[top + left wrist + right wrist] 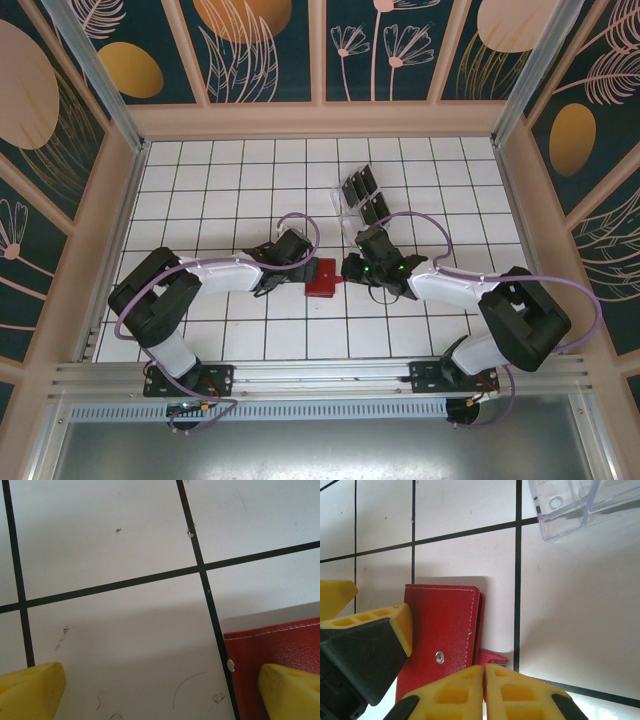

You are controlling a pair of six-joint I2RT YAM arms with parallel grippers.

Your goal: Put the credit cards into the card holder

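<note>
Card holder [445, 625] is lying closed and flat on the counter [220, 180], between the two claws. Credit cards [362, 195] are standing in the clear rack [580, 505] beyond it, apart from the holder.

Left claw [160, 695] is standing fully open and straddling the holder's left edge: one finger is hanging over the red cover, the other over bare counter. Right claw [485, 692] is closed, its tips pressed together at the holder edge facing the right arm, where a small red flap is protruding. Whether the tips are pinching that flap cannot be told.

Likely faults from this position:
- Holder sliding. Nothing is clamping it, so a pull or push from the right claw is likely to be dragging it across the smooth counter instead of opening it.
- Both covers clamped together. If the left claw closes across the whole thickness, the holder is probably staying shut.
- Claw contact. Both claws are working close together over one small item.
- Rack upset. The right arm is operating just beside the rack; a wide swing could be tipping it and spilling the cards.
</note>
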